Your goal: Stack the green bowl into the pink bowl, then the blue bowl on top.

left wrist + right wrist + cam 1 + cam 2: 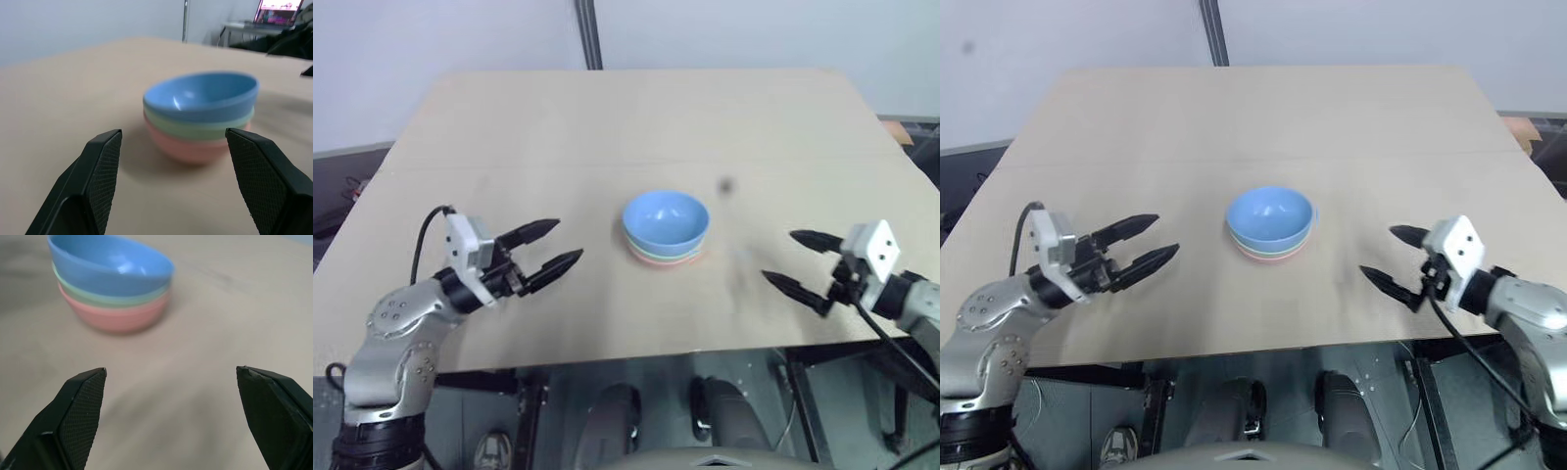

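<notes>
Plainly stacked pink bowl (117, 316), green bowl (112, 297), blue bowl (110, 264), left tool (553, 250), right tool (798, 262) released.

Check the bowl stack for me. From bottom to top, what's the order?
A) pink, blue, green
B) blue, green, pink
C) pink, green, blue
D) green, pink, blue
C: the pink bowl sits on the table, the green bowl is nested in it, and the blue bowl is on top.

Even, bright light, soft shadows under the bowls (666, 230) toward the left; wrist views blur the far table (58, 98) edge.
</notes>
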### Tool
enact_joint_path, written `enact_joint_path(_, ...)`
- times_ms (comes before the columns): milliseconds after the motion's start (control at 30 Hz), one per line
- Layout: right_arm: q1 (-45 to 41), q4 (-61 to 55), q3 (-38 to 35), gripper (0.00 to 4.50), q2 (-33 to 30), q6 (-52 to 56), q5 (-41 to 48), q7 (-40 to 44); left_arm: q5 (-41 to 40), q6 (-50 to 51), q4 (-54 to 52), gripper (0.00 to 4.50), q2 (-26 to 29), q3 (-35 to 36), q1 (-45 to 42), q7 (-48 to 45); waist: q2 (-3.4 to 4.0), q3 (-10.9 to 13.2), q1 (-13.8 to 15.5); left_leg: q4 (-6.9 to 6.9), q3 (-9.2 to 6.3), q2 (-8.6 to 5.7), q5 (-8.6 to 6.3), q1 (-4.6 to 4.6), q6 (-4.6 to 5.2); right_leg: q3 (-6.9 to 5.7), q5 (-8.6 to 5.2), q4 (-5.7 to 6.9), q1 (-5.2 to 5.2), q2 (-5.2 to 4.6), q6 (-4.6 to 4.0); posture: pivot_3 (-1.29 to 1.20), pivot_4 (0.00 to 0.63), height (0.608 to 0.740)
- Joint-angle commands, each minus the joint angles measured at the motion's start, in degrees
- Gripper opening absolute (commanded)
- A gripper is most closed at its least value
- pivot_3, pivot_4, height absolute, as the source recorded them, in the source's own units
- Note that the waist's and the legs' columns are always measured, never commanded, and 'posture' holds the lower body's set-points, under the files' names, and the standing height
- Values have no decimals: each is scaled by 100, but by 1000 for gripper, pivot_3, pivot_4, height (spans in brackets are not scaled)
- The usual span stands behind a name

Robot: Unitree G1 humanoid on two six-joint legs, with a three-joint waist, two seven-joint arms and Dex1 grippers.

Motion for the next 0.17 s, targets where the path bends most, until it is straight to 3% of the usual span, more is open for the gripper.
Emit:
enact_joint_path(33,549,-411,-775,4464,-210,-64,364,237,-323,217,-292,3596,319,399,399,-276,1,0,-9,-1,0,2,0,6,0,0,-1,0,4,1,0,0,150,740)
enact_joint_path(167,917,-486,-1097,4464,-272,-52,552,242,-312,284,-285,3596,524,408,655,-492,0,-1,-3,0,-1,2,0,4,0,0,-1,-1,3,-2,0,0,150,740)
